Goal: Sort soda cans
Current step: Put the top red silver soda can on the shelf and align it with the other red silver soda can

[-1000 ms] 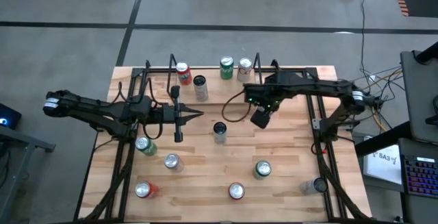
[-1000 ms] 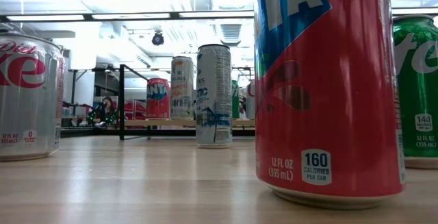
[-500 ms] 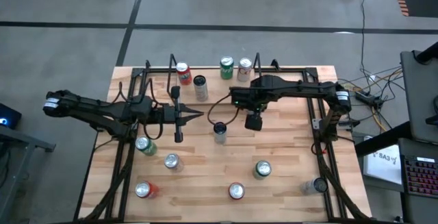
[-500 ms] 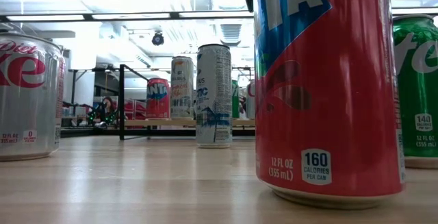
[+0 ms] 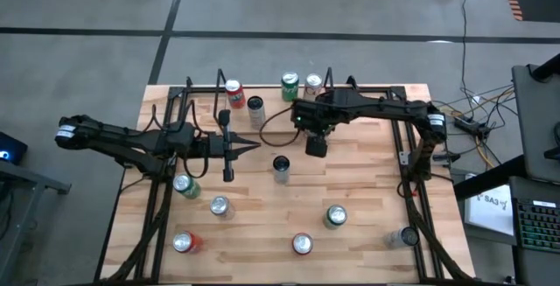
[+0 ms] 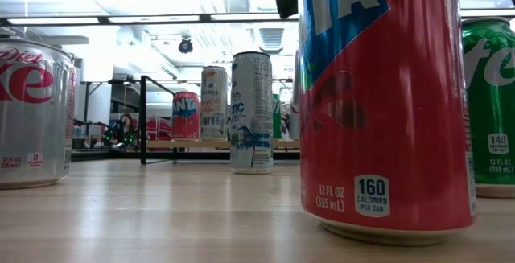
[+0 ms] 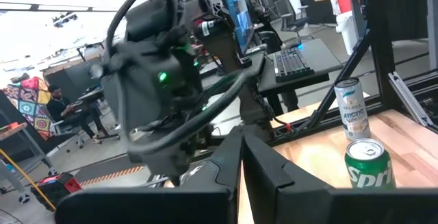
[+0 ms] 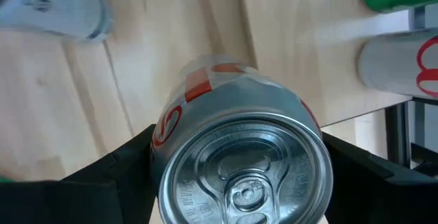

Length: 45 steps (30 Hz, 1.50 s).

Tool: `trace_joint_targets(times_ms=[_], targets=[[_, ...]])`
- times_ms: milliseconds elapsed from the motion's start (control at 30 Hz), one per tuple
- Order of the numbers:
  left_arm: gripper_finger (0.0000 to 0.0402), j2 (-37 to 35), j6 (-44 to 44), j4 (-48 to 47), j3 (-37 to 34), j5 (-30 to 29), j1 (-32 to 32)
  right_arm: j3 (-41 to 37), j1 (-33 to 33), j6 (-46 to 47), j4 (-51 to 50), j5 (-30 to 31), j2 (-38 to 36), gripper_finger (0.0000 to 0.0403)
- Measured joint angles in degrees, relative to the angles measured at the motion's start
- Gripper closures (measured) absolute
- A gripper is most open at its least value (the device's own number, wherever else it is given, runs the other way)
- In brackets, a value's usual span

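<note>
Two arms reach over the wooden table (image 5: 367, 225), and only the right one carries anything. The right gripper (image 5: 315, 144) hangs above the middle of the board with its fingers (image 8: 120, 176) clamped on either side of a silver can with red lettering (image 8: 236, 148), whose top faces the wrist camera and which is lifted clear of the wood. Just beside that gripper, toward the near side, stands a tall dark-topped can (image 5: 281, 167). Beyond it, at the far edge, a green can (image 5: 290, 86) and a silver one (image 5: 312, 85) stand side by side, with a red can (image 5: 234, 92) and a slim silver can (image 5: 255, 109) further along that edge.

The left gripper (image 5: 229, 156) is pinched shut on nothing, out over the left half of the table. Near it, toward the front, sit a green can (image 5: 185, 184) and a silver can (image 5: 220, 205). Well apart, along the front, stand a red can (image 5: 184, 243), another red can (image 5: 302, 244), a green can (image 5: 335, 217) and a silver can (image 5: 405, 236).
</note>
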Motion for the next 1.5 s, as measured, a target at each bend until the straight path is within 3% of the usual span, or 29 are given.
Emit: trace_joint_targets(times_ms=[700, 1500], targets=[[0.0401, 0.0, 0.4, 0.0, 0.0, 0.0, 0.0, 0.0, -8.6, -8.7, 2.6, -0.1, 3.7, 0.0110], [0.0401, 0.0, 0.6, -0.4, 0.0, 0.0, 0.0, -0.1, -11.7, -11.8, 5.5, 0.0, 5.9, 0.0110]])
